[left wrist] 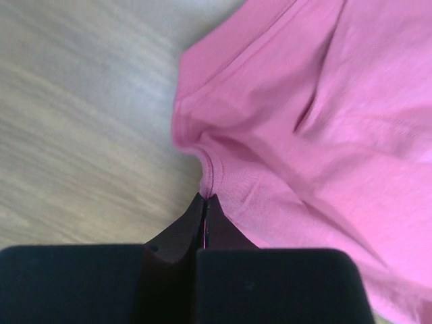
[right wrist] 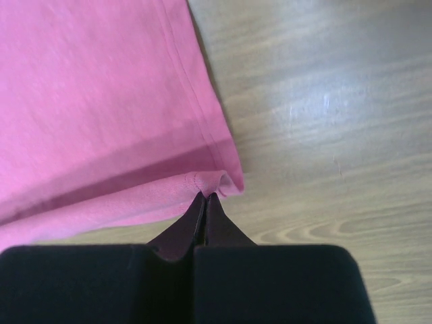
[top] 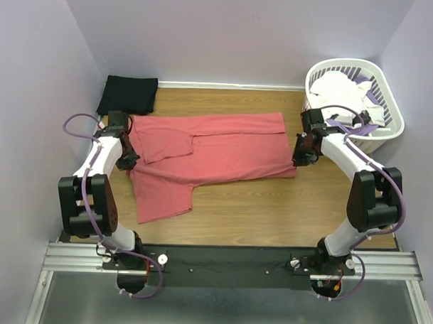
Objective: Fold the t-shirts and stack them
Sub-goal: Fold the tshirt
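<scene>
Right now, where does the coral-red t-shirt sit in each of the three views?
Top external: coral-red t-shirt spread across the centre.
Left wrist: shirt fills the right side, edge pinched at the left hand.
Right wrist: shirt upper left, corner pinched at the right hand.
Shared landmark: wooden tabletop.

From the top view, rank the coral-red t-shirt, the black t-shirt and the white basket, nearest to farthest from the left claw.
1. coral-red t-shirt, mid-table: the left claw is pinched shut on its left edge.
2. black t-shirt, folded in the far left corner, beyond the claw.
3. white basket, in the far right corner, across the whole table.
</scene>
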### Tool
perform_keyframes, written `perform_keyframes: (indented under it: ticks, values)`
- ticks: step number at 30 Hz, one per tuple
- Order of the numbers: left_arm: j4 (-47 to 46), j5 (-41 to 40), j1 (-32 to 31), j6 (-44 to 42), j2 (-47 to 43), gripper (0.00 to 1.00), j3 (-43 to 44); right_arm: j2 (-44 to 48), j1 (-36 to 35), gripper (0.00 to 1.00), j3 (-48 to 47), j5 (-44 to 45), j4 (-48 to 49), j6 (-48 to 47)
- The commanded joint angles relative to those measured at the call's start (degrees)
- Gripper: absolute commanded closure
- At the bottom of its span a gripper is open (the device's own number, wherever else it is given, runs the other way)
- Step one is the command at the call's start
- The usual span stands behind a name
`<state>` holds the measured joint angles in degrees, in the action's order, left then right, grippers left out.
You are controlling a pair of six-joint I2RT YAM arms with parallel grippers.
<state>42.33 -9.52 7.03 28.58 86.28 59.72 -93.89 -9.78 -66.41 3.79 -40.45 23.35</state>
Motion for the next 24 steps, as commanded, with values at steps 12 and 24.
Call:
perform_keyframes:
  ticks: [12, 24]
  values:
    - [-5.32, 1.96, 1.23, -0.98, 6.62, 1.00, 8.13, -9.29, 0.46, 0.99, -12.77, 4.73, -0.60, -2.35]
    - [-8.49, 1.26, 1.41, -0.01, 10.13, 1.00, 9.53, -14.92, 0.47, 0.99, -17.26, 4.82, 1.95, -3.67]
